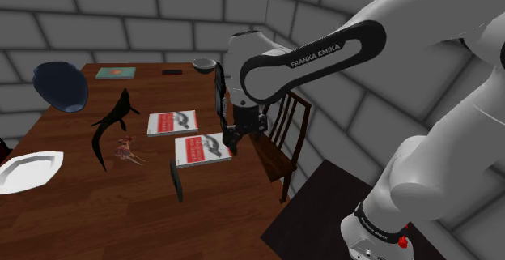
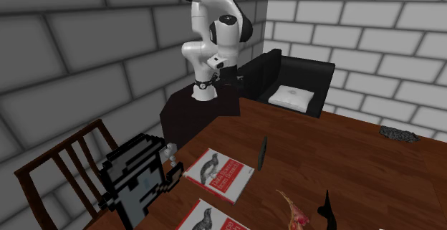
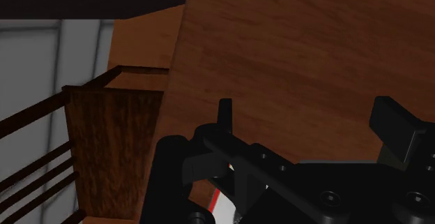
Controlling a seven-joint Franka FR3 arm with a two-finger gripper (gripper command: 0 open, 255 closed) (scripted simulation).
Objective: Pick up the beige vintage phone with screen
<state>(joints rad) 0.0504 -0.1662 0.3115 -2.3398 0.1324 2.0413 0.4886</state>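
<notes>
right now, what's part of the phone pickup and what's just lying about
job: end effector, open; blocky grey-and-black phone, probably the target

lying about: books; dark upright slab; white plate; chair

2 red-and-white books (image 1: 172, 123) lie side by side on the wooden table (image 1: 81, 218), with 1 white plate (image 1: 28, 172) near its edge and 1 wooden chair (image 1: 277, 164) alongside.
</notes>
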